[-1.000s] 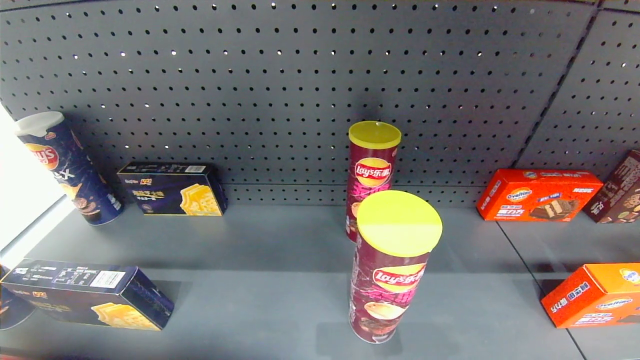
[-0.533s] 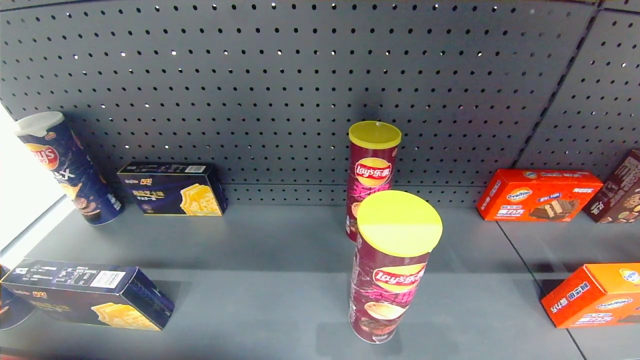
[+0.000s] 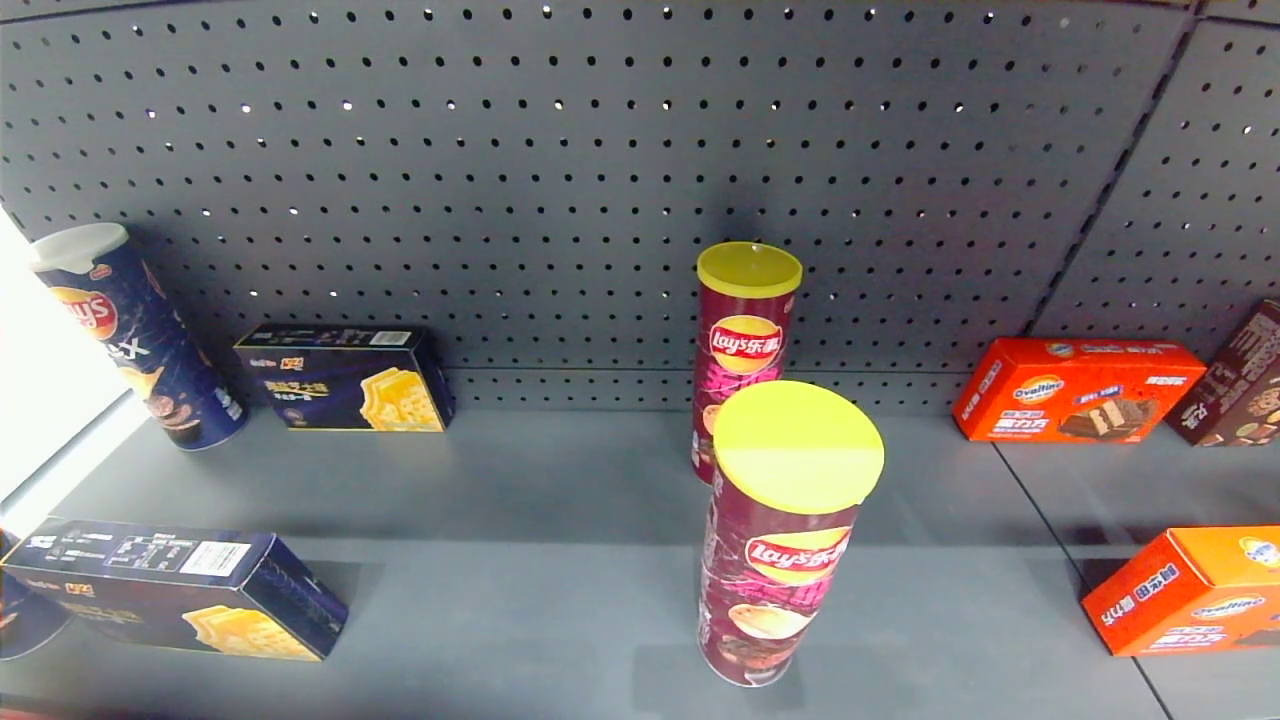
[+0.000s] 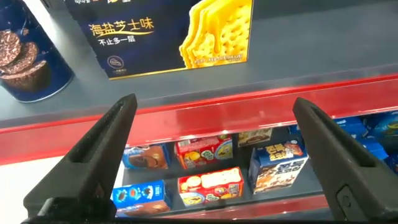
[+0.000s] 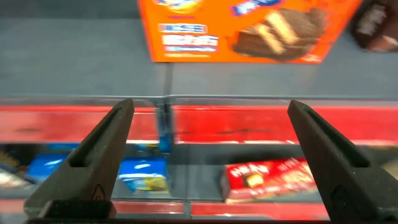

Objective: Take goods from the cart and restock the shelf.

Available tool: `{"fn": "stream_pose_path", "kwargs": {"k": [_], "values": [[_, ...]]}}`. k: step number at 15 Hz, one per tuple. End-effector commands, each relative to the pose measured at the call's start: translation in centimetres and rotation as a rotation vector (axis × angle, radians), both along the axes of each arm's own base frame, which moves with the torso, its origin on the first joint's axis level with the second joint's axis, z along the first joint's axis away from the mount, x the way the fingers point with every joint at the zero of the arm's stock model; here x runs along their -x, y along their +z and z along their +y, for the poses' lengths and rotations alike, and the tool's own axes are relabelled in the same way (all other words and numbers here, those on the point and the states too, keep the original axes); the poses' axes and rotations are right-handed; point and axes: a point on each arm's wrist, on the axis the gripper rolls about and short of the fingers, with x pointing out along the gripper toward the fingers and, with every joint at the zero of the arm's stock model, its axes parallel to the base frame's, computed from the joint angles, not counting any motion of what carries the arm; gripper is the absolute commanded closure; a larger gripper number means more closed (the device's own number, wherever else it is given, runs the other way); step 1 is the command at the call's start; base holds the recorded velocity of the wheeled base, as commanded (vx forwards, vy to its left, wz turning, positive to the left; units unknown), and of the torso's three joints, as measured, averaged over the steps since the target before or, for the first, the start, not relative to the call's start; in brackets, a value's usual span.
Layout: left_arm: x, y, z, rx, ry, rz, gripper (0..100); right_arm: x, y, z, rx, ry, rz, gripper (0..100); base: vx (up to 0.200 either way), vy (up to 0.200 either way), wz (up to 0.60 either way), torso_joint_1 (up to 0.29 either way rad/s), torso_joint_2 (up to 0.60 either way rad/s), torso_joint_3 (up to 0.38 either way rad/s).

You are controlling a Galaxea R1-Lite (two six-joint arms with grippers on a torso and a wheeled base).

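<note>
1. Collision is the likeliest fault, I judge: the left pincer and the right pincer are both spread wide with nothing between the fingers, and each sits just short of the red lip that fronts the shelf. An arm driven straight ahead could catch that lip.
2. Spread fingers sweep a broad path. Just past the left pincer's tips, across the lip, lies the navy cracker box, with a dark blue can beside it. A careless pass could shove either one.
3. Just past the right pincer's tips, across the same lip, lies the orange box, open to the same knock.
4. Between the two pincers' reaches stands the tall maroon can, upright and near the shelf front. It looks top-heavy and could topple if brushed.
5. As for the task's own place, the bare shelf deck lies ahead of both pincers, beyond the boxes. Neither pincer carries goods to put there.
</note>
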Motion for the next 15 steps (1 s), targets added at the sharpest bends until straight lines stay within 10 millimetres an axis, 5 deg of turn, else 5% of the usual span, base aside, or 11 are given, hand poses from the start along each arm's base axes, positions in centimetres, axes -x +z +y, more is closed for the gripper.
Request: {"fn": "stream_pose_path", "kwargs": {"k": [1,15], "values": [[-0.02,0.00,0.00,0.000,0.002,0.003,0,0.22,-0.03,-0.02,-0.002,0.015,-0.030,0,0.000,0.000,0.00,0.000,0.00,0.000],[-0.03,0.01,0.01,0.017,0.007,0.006,0,0.49,-0.15,0.00,0.000,0.004,-0.065,0,0.000,0.000,0.00,0.000,0.00,0.000]]}}
